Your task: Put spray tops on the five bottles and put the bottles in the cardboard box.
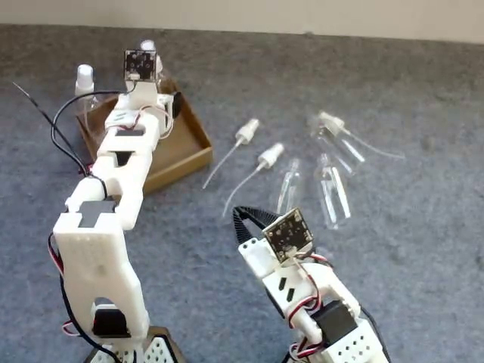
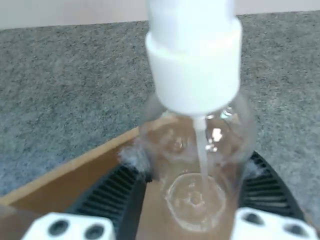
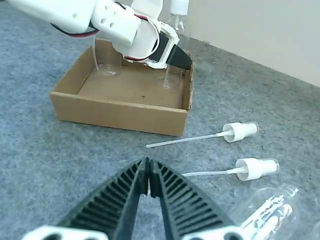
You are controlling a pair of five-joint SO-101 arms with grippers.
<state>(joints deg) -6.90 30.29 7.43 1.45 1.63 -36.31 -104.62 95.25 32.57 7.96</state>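
One capped bottle (image 2: 200, 145) is standing in the box (image 3: 120, 117) with my left gripper (image 2: 195, 197) clenching low on its body, which I'm judging light, stiff and slick, while my right gripper (image 3: 148, 175) is resting shut, empty.

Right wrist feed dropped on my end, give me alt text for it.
The right gripper, shut and empty, points across grey carpet at the cardboard box, where the left gripper holds a capped bottle upright near a second standing bottle. Two loose spray tops and lying bottles rest on the carpet beside the box.
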